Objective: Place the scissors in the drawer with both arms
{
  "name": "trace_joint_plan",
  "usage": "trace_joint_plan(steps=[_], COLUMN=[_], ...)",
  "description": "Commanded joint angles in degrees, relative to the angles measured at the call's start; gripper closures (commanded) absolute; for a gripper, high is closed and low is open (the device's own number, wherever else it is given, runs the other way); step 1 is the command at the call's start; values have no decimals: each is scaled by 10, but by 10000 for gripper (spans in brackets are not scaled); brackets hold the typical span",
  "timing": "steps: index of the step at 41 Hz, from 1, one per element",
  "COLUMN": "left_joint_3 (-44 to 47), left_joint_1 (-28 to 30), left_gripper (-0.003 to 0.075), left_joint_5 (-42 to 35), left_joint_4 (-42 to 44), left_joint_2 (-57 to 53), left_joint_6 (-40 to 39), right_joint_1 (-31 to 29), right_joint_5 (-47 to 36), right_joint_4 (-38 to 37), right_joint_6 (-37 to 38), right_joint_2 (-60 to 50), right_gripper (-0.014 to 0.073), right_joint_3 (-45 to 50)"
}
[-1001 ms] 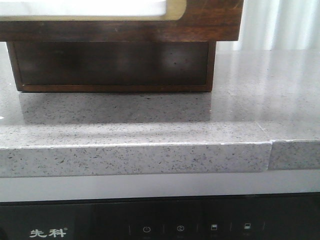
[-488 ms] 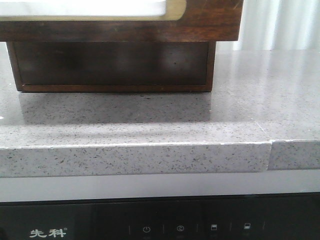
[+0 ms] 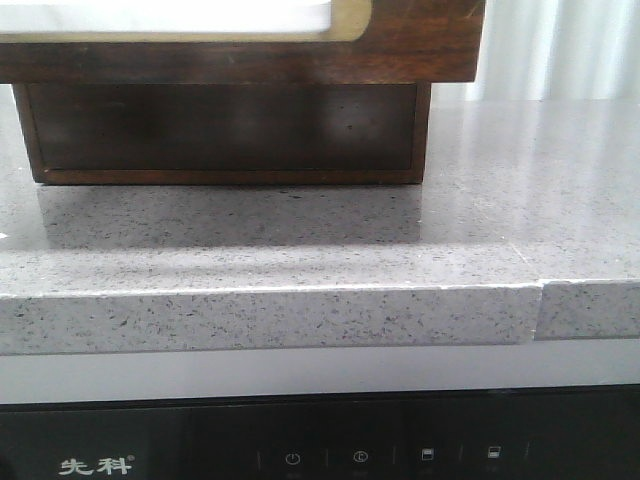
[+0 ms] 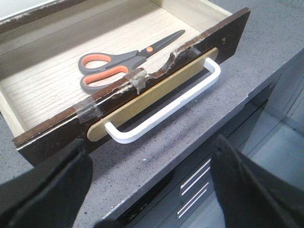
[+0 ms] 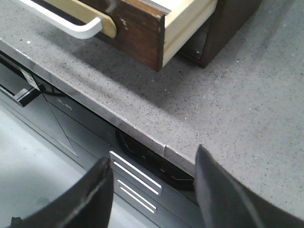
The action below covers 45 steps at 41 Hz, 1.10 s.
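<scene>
Drawer (image 4: 57, 130) front: dark brown wood, scratched, top edge chipped, patched with clear glossy tape (image 4: 88, 111). Drawer floor: pale wood, matt, visible grain. Handle (image 4: 164, 111): smooth white, looks plastic, on a matt brass-coloured plate (image 4: 156, 88). Scissors (image 4: 123, 61): matt dark grey handles, orange lining, dull grey blades. Countertop (image 3: 300, 250): grey speckled stone look, smooth with soft sheen. Left gripper fingers (image 4: 45, 190): black, matt. Appliance panel (image 3: 320, 440) under counter: glossy black.
</scene>
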Motion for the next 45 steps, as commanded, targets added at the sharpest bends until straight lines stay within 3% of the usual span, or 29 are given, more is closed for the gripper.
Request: trace_joint_plan(steps=[1, 19, 24, 31, 37, 42, 45], left_joint_3=[-19, -19, -19, -19, -19, -19, -19], left_joint_1=[-5, -5, -5, -5, -5, -5, -5], left_gripper=[207, 207, 218, 386, 582, 712, 741], left_joint_5=[-44, -47, -47, -47, -47, -47, -47], left_joint_4=[0, 0, 0, 0, 0, 0, 0], left_joint_2=[1, 1, 1, 1, 1, 1, 1], left_joint_6=[-7, -7, -7, -7, -7, -7, -7], right_joint_1=[-2, -2, -2, -2, -2, -2, -2], right_joint_5=[-57, -58, -59, -59, -59, -64, -78], right_joint_4=[-6, -6, -6, -6, -6, -6, -6], right_joint_6=[2, 2, 2, 2, 2, 2, 2], right_joint_2=[-11, -12, -12, -12, -12, -12, -12], right_gripper=[179, 182, 282, 524, 651, 659, 659], right_joint_3=[0, 0, 0, 0, 0, 0, 0])
